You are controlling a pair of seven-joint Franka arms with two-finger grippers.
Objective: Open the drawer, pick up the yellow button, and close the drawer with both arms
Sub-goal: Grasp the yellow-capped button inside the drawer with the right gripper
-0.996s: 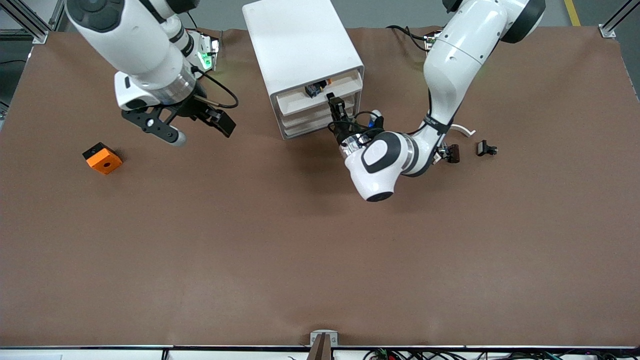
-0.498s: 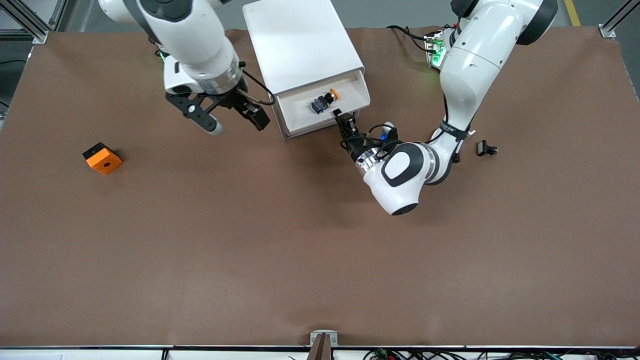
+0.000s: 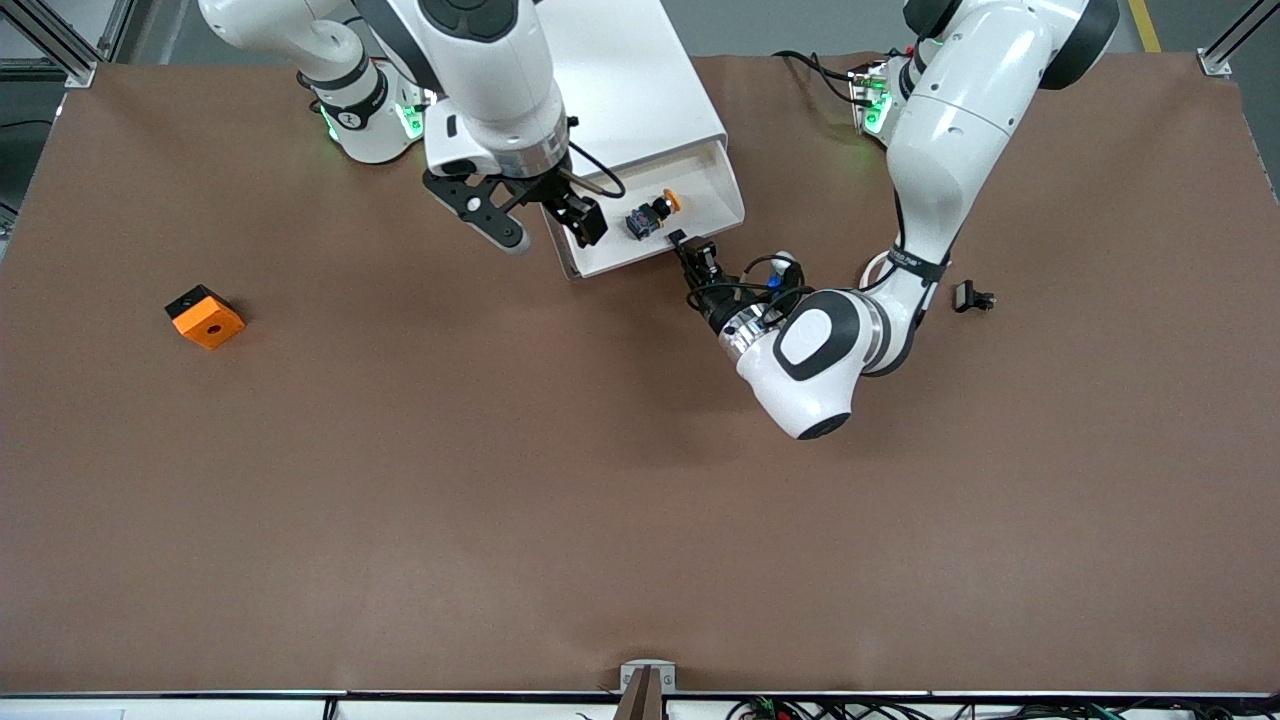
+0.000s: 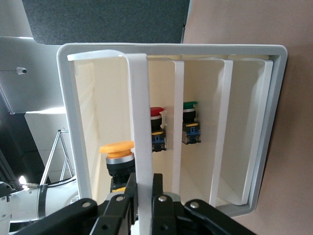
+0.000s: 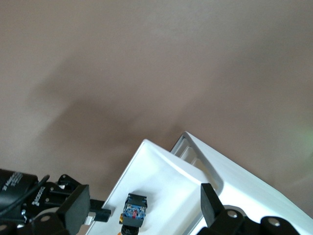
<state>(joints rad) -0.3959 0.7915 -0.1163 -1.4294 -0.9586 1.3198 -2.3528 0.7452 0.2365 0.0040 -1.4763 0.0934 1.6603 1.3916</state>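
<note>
While the brown table (image 3: 400, 480) is mostly bare, the landmark is the white rounded box cabinet (image 3: 610, 90) near the robots' bases. Its topmost shallow white tray drawer (image 3: 640, 255) is pulled out, front edge nearer the front camera than the cabinet body.

Right arm's black two-finger gripper (image 3: 530, 222) hangs over the open drawer at its right-arm end, jaws spread wide, nothing held. Left arm's black gripper (image 3: 693, 255) sits at the drawer's front lip, pinched tight on the cream front strip (image 4: 142, 147).

Orange square block with a hole (image 3: 204, 316): well away from the cabinet, toward the right arm's end. Small black clip (image 3: 972, 297): toward the left arm's end.

Tiny dark blue-black push-button with an orange-yellow cap (image 3: 650, 214) lies on its side in the drawer, between the two grippers.

Risks: button is small and round, so an off-centre pinch could roll it or squirt it out. Descending right fingers could hit the drawer wall. The two grippers are close together, so a clash is possible. If the left lets go or tugs, the drawer shifts under the grasp.
</note>
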